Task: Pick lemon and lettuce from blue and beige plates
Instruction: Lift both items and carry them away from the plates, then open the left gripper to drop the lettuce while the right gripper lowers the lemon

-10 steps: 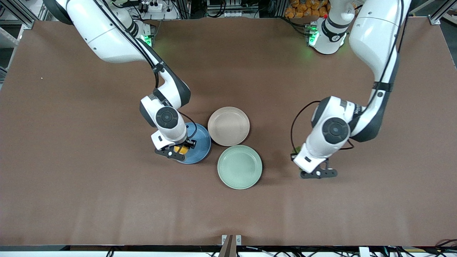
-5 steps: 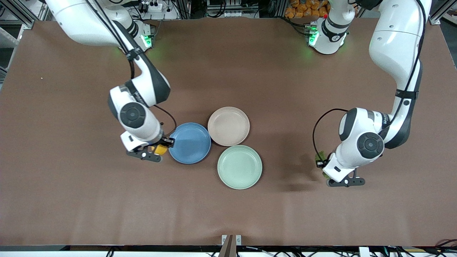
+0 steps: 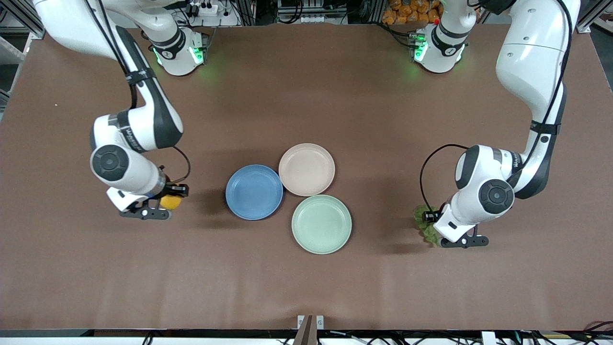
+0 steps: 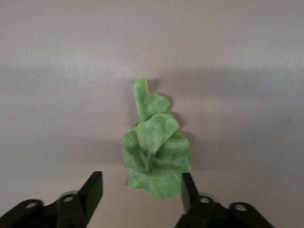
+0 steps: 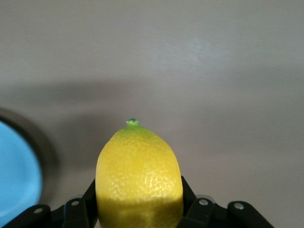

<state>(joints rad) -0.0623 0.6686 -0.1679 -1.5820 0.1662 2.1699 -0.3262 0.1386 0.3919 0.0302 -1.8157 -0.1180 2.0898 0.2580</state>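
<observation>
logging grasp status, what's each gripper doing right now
Left gripper: open, the lettuce lies on the table below its fingers.
Right gripper: shut on the lemon, over bare table beside the blue plate.

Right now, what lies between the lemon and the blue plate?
Bare table only, per the front view: the lemon, gripped in the right hand, is clear of the blue plate.

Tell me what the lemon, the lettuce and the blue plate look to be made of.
Lemon: glossy, evenly dimpled yellow skin, real or plastic, cannot tell. Lettuce: matte, wrinkled green leaf with thick smooth folds, possibly soft plastic or fabric. Blue plate: matte, even colour, no glare, perhaps plastic or fibre composite.
</observation>
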